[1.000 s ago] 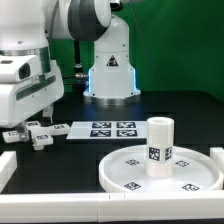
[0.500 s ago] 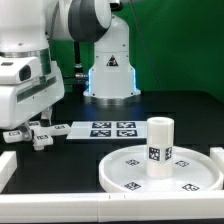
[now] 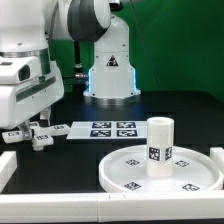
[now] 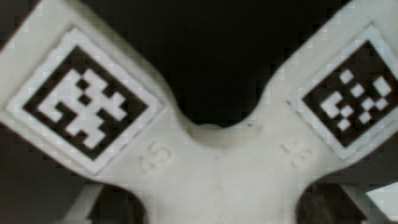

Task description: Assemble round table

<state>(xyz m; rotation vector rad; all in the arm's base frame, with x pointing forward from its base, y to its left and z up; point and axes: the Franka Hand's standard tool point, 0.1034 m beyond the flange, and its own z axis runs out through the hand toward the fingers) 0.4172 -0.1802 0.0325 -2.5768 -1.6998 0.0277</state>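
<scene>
Claw (image 3: 32, 126) low at cross-shaped foot piece (image 3: 40, 137), exterior view's left of desk (image 3: 180, 113); whether it grips, cannot tell | leg (image 3: 160, 146) upright on round disc (image 3: 125, 172), top free, likely so the foot can cap it.

A single white robot arm (image 3: 85, 20) rises from its base (image 3: 108, 70) at the table's (image 3: 170, 105) far edge and folds over toward the exterior view's left. The wrist (image 3: 28, 78) points straight down, with the gripper (image 3: 30, 130) low at the table surface. The finger spacing is about half its full width.
</scene>
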